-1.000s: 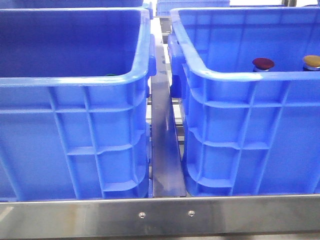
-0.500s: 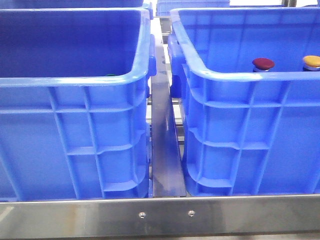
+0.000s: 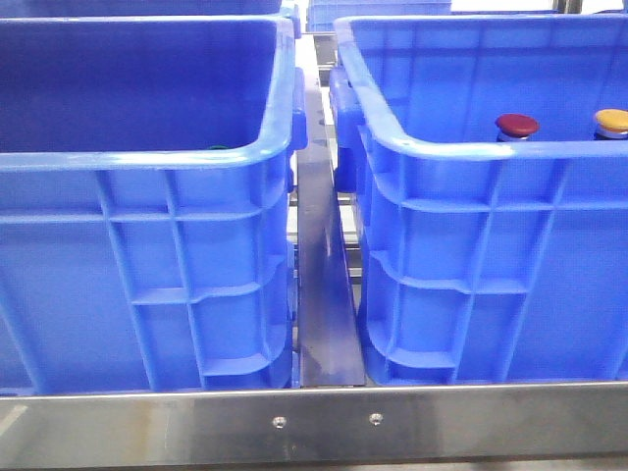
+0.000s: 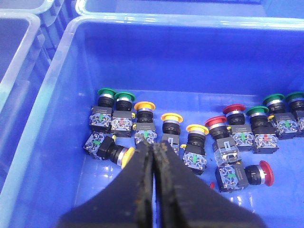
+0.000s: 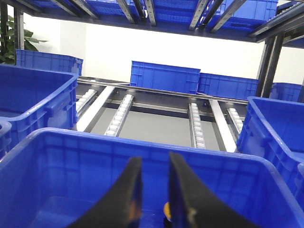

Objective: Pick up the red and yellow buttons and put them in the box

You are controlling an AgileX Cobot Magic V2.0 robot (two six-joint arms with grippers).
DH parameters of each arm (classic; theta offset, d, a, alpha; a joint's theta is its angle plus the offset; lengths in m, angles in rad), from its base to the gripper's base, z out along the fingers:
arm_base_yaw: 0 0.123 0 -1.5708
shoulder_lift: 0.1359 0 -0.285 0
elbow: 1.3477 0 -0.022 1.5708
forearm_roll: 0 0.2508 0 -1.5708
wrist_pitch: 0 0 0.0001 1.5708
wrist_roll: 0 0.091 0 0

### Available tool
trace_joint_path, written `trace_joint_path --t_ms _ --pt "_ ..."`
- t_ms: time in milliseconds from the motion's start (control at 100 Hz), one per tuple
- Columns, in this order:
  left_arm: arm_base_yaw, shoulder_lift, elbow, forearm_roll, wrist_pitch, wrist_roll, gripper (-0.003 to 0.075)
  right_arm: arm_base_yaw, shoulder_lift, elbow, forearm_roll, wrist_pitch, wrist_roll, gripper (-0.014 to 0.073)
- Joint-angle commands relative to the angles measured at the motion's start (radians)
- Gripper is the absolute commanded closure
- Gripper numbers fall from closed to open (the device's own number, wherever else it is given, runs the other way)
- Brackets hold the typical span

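Observation:
In the front view, a red button (image 3: 517,124) and a yellow button (image 3: 612,120) stand inside the right-hand blue box (image 3: 461,147); neither gripper shows there. In the left wrist view, my left gripper (image 4: 153,145) is shut with nothing in it, above a blue crate (image 4: 57,118) that holds several buttons. A yellow button (image 4: 124,156) lies on its side just beside the tips, other yellow buttons (image 4: 172,117) and red buttons (image 4: 216,121) stand behind, and one red button (image 4: 266,172) lies on its side. My right gripper (image 5: 154,161) is open over the box (image 5: 95,156), with a yellow cap (image 5: 165,208) showing through the gap.
Green-topped buttons (image 4: 107,92) stand among the others in the left crate (image 3: 147,157). A steel divider (image 3: 319,275) runs between the two crates and a steel rail (image 3: 324,422) crosses the front. More blue crates (image 5: 164,76) and a roller track (image 5: 118,116) lie beyond.
The yellow cap in the right box looks brighter than a second ago. Neither crate nor the red button has moved.

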Motion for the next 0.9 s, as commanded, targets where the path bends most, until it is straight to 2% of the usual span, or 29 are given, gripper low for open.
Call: trace_joint_path --t_ms 0,90,890 --pt "0.003 -0.004 -0.025 0.007 -0.067 -0.007 0.0739 0.003 0.000 -0.025 0.107 0.020 0.001 0.0576" --pt "0.003 -0.004 -0.025 0.007 -0.067 -0.007 0.0739 0.003 0.000 -0.025 0.107 0.020 0.001 0.0670" --pt "0.003 0.000 -0.025 0.007 -0.065 -0.007 0.0739 0.003 0.000 -0.025 0.107 0.026 0.001 0.0662"
